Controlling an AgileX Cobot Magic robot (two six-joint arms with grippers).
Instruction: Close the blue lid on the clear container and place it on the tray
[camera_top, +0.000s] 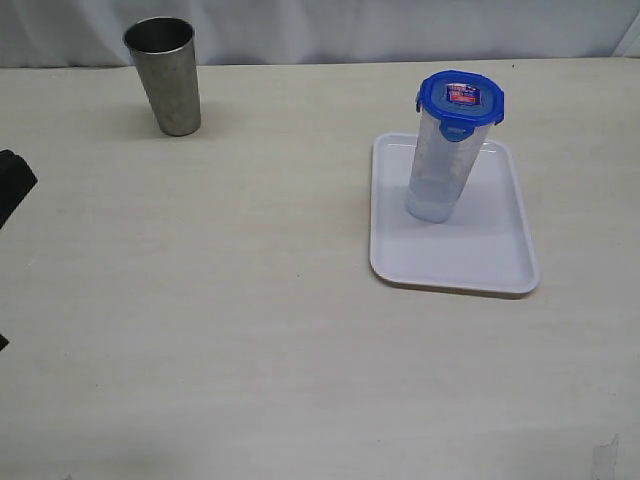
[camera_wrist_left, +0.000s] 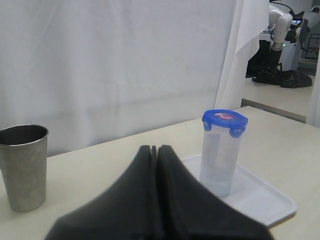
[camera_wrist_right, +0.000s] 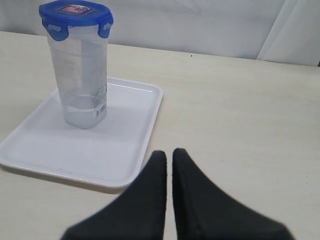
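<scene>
My left gripper (camera_wrist_left: 154, 148) and right gripper (camera_wrist_right: 169, 152) are both clenched on nothing, well short of the tray (camera_top: 480, 262). On the tray the clear container (camera_top: 438, 175) stands upright with the blue lid (camera_top: 460, 98) seated. I judge only a clean retreat remains. There is bare table nearside, and the metal cup (camera_top: 165, 75) is far left.

A pale, cream-coloured table (camera_top: 250, 320) with a faint wood grain carries two things directly on its top. A white rectangular tray (camera_top: 500, 255) with rounded corners lies flat, right of centre in the exterior view. A grey metal cup (camera_top: 165, 75) stands upright toward the far left corner, well apart from the tray.
</scene>
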